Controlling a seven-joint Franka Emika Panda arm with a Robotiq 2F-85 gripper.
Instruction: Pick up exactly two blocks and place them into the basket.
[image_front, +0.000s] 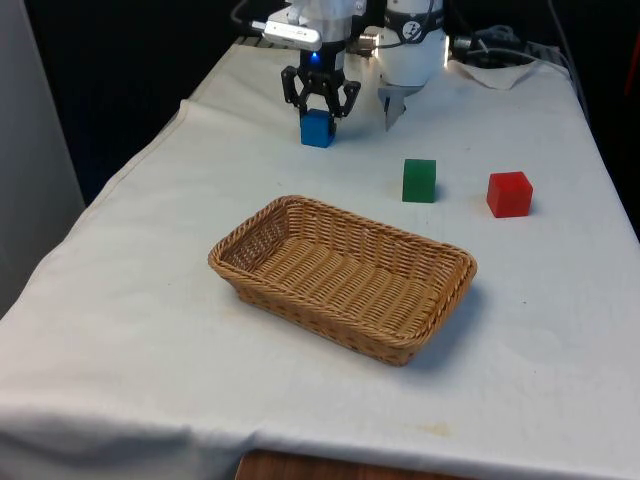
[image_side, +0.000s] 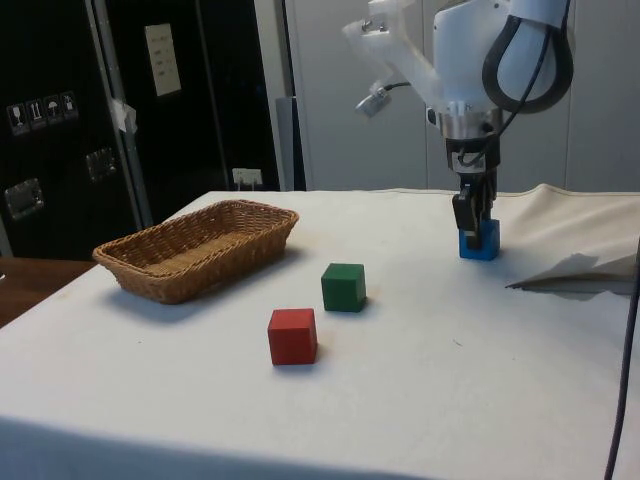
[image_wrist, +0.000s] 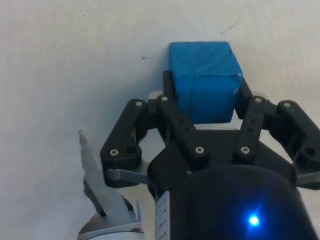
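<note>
At far end of surface (image_front: 150, 300), end effector (image_front: 319, 105) pinches blue block (image_front: 317, 129) (resting on cloth); basket (image_front: 342, 276) holds nothing.

Front view: camera raised at the near end of the bench (image_front: 120, 330), looking along its length and down, basket (image_front: 342, 275) mid-frame. Side view: low, near bench height, set off one long edge and facing across it; basket (image_side: 198, 247) towards its left, dark cabinets (image_side: 60, 120) behind. Both take in the basket, green block (image_front: 419, 180) (image_side: 344, 286), red block (image_front: 509, 193) (image_side: 292, 335) and blue block (image_front: 317, 128) (image_side: 481, 240). Wrist view: very close, looking straight down past the claw (image_wrist: 205, 100) at the blue block (image_wrist: 205, 80) on the cloth.
</note>
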